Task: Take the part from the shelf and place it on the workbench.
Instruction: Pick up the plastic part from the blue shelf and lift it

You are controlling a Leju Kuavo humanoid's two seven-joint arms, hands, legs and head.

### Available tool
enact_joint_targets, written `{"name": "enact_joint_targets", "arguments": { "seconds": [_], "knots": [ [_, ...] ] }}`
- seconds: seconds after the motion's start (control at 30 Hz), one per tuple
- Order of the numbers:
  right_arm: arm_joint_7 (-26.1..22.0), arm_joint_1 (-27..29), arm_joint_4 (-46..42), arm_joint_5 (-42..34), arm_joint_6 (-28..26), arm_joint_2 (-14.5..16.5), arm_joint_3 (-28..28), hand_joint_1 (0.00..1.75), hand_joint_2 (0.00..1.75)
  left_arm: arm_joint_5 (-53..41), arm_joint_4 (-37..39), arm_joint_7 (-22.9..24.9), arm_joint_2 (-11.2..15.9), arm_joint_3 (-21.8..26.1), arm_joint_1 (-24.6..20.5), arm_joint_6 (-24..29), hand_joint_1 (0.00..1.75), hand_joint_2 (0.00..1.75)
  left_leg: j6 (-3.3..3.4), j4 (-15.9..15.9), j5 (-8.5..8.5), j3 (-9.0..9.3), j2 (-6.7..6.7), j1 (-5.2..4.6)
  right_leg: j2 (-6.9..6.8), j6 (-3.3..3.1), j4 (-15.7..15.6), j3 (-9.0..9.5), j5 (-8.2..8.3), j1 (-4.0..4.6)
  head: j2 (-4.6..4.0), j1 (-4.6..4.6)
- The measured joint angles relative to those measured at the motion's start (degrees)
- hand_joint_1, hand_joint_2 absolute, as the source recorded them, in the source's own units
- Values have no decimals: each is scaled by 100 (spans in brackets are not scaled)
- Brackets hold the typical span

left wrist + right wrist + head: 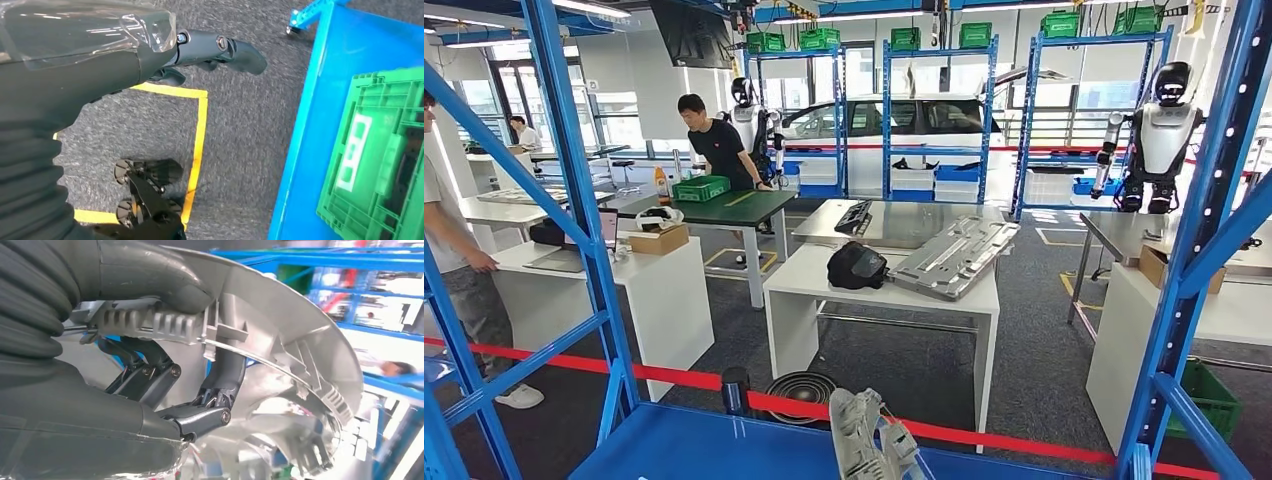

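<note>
The right hand (150, 365) grasps the grey moulded part (280, 340), thumb pressed over its ribbed edge and dark fingers (220, 385) curled beneath. From the head, the part (869, 435) rises at the bottom edge, just above the blue shelf (724, 445). The left hand (150, 60) hangs over grey carpet, holding nothing, its fingers (235, 50) seemingly loose, though the angle is poor; a green crate (380, 160) sits on the shelf beside it. Beyond a red barrier tape (674, 378), a white bench (824, 285) carries a large grey panel (954, 255). Farther off, a person (719, 145) stands behind a green-topped bench.
</note>
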Motion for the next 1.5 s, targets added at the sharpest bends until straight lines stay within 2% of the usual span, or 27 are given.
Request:
{"name": "enact_joint_targets", "arguments": {
  "seconds": [0.1, 0.13, 0.2, 0.23, 0.27, 0.3, 0.37, 0.43, 0.47, 0.57, 0.6, 0.63, 0.73, 0.77, 0.8, 0.83, 0.9, 0.97, 1.07, 1.13, 1.23, 1.27, 1.3, 1.33, 1.4, 1.43, 1.5],
  "knots": [
    [-306, 75, -200, -795, 162, -6, -90, 175, 175, -15, -32, -43, -12, 28, 5, -7, 0, 175, 72, -130, 95, 66, -4, 23, -19, 62, 125, -85, -80, 12, -1, 4],
    [-402, 83, -292, -1167, 237, -19, -118, 175, 175, -13, -39, -49, -16, 38, 4, -2, 0, 175, 96, -174, 129, 87, -1, 37, -22, 54, 367, -207, -205, 15, -1, 10],
    [-544, 91, -465, -1841, 391, -53, -160, 175, 175, 37, -46, -36, -19, 53, 5, 16, 0, 175, 118, -190, 151, 74, 3, 40, -25, 31, 1143, -579, -538, 4, -1, 20],
    [-610, 96, -554, -2136, 469, -72, -171, 175, 175, 90, -51, -16, -19, 57, 10, 35, 0, 175, 119, -189, 150, 70, 3, 39, -25, 40, 1497, -751, -654, 0, -1, 23],
    [-673, 99, -641, -2385, 541, -88, -177, 175, 175, 155, -56, 9, -19, 55, 20, 51, 0, 175, 117, -187, 148, 72, 0, 39, -26, 70, 1671, -836, -685, -5, -1, 25],
    [-736, 101, -742, -2622, 620, -104, -183, 175, 175, 222, -64, 37, -20, 48, 33, 66, 0, 175, 111, -184, 144, 80, -6, 40, -27, 118, 1596, -799, -616, -15, -1, 27],
    [-827, 103, -952, -2966, 780, -140, -192, 175, 175, 335, -88, 87, -20, 15, 64, 77, 0, 175, 77, -155, 119, 93, -28, 43, -45, 216, 810, -414, -291, -48, -1, 32],
    [-871, 110, -1151, -3156, 906, -170, -194, 175, 175, 398, -123, 121, -19, -15, 83, 78, 0, 175, 16, -91, 72, 74, -49, 22, -57, 202, 131, -72, -54, -54, 0, 37],
    [-881, 113, -1235, -3198, 939, -177, -192, 175, 175, 410, -139, 128, -17, -26, 88, 78, 0, 175, -10, -65, 55, 59, -52, 10, -57, 158, 13, -16, -19, -47, 0, 35],
    [-893, 118, -1404, -3235, 965, -193, -192, 175, 175, 416, -178, 139, -14, -57, 113, 78, 0, 175, -68, -24, 25, 31, -41, 22, -36, 37, 14, -25, 3, -55, -1, 26],
    [-905, 118, -1448, -3252, 990, -198, -191, 175, 175, 417, -188, 141, -14, -66, 121, 80, 0, 175, -97, 72, -47, -15, -36, 35, -34, 6, 9, -22, 10, -70, -1, 21],
    [-921, 117, -1493, -3283, 1035, -199, -190, 175, 175, 417, -195, 143, -13, -74, 125, 85, 0, 175, -130, 283, -180, -112, -33, 48, -33, -18, 3, -18, 15, -87, -1, 16],
    [-950, 122, -1630, -3533, 1280, -198, -178, 175, 175, 393, -197, 127, -13, -89, 138, 101, 0, 175, -208, 1446, -712, -655, -22, 88, -35, -42, 8, -25, 14, -78, -1, 6],
    [-940, 122, -1683, -3644, 1373, -193, -167, 175, 175, 377, -197, 113, -13, -90, 142, 104, 0, 175, -215, 1689, -764, -774, -21, 97, -33, -43, 10, -24, 13, -72, -1, 6],
    [-923, 114, -1754, -3751, 1466, -185, -148, 175, 175, 357, -196, 93, -13, -92, 144, 106, 0, 175, -210, 1689, -696, -780, -20, 102, -31, -42, 10, -17, 13, -67, -1, 4],
    [-902, 98, -1831, -3834, 1546, -176, -126, 175, 175, 329, -196, 68, -13, -95, 142, 107, 0, 175, -195, 1453, -531, -672, -20, 103, -27, -42, 9, -6, 12, -61, -1, 3],
    [-861, 31, -1985, -3937, 1677, -167, -66, 175, 175, 269, -196, 7, -7, -101, 134, 105, 0, 175, -126, 595, -143, -260, -24, 86, -16, -38, 7, 10, 11, -49, -1, 3],
    [-835, -73, -2109, -3972, 1773, -165, 1, 175, 175, 206, -188, -61, 4, -113, 121, 108, 0, 175, -61, 50, 17, -11, -20, 49, -8, -15, 6, -7, 16, -32, -1, 3],
    [-810, -206, -2244, -3974, 1843, -172, 96, 175, 175, 128, -173, -142, 11, -145, 108, 120, 0, 175, -1, -68, 51, 29, -10, 27, -13, 65, -11, -26, 33, -35, -1, -1],
    [-837, -258, -2330, -3912, 1868, -200, 148, 175, 175, 77, -154, -193, 8, -174, 101, 128, 0, 175, 67, -159, 122, 79, -3, 47, -22, 83, 195, -132, -90, -35, -1, 6],
    [-969, -271, -2414, -3675, 1895, -286, 219, 175, 175, 14, -104, -236, -3, -224, 89, 130, 0, 175, 113, -192, 166, 69, -1, 44, -25, 57, 1296, -659, -574, -39, -1, 22],
    [-1030, -270, -2430, -3586, 1900, -321, 244, 175, 175, -2, -90, -243, -6, -232, 89, 130, 0, 175, 115, -190, 167, 63, 0, 40, -26, 76, 1594, -798, -665, -42, -1, 25],
    [-1090, -269, -2446, -3515, 1901, -355, 267, 175, 175, -18, -75, -250, -6, -237, 89, 131, 0, 175, 114, -188, 167, 62, -1, 40, -27, 114, 1672, -827, -660, -47, -1, 28],
    [-1137, -266, -2463, -3459, 1901, -387, 290, 175, 175, -29, -61, -256, -6, -240, 88, 131, 0, 175, 110, -180, 164, 65, -5, 42, -31, 165, 1492, -727, -561, -56, -1, 30],
    [-1191, -262, -2501, -3398, 1901, -441, 333, 175, 175, -37, -39, -266, -7, -244, 87, 132, 0, 175, 78, -137, 143, 62, -16, 45, -52, 236, 651, -295, -255, -78, -1, 35],
    [-1205, -260, -2522, -3384, 1901, -460, 351, 175, 175, -38, -32, -269, -6, -244, 86, 133, 0, 175, 49, -100, 122, 48, -20, 34, -56, 225, 291, -109, -140, -80, -1, 35],
    [-1227, -258, -2561, -3371, 1901, -487, 383, 175, 175, -39, -28, -275, -4, -244, 86, 136, 0, 175, -11, -49, 93, 14, -19, 12, -54, 136, 15, 26, -63, -66, -1, 34]
  ]
}}
